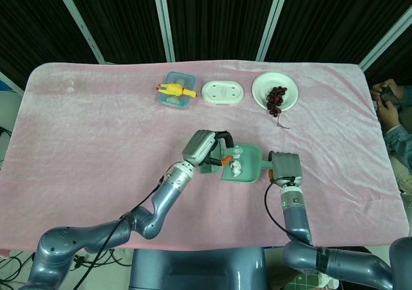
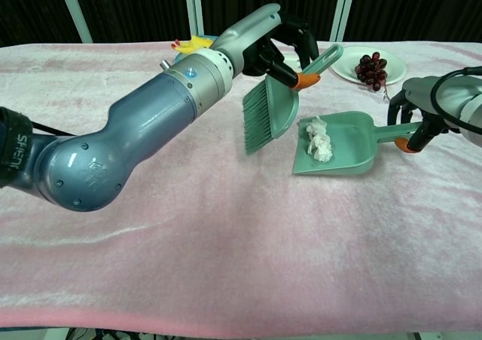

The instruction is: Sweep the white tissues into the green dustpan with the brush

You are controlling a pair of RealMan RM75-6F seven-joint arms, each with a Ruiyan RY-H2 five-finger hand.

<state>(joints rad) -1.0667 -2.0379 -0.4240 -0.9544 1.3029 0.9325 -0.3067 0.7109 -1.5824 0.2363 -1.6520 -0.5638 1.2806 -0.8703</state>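
Pink table: left hand (image 2: 282, 42) fingers grip brush (image 2: 275, 106), bristles angled down-left.

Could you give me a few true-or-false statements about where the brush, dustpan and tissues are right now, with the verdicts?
1. The left hand holds the brush clear of the cloth. True.
2. The green dustpan is empty. False: a crumpled white tissue lies inside it.
3. The right hand grips the dustpan's handle. True.
4. The brush bristles rest inside the dustpan. False: the brush hangs to the left of the dustpan, apart from it.
5. The grapes sit on a white plate at the far side of the table. True.
6. The yellow toy lies in the dustpan. False: it sits on a small blue container at the far side of the table.
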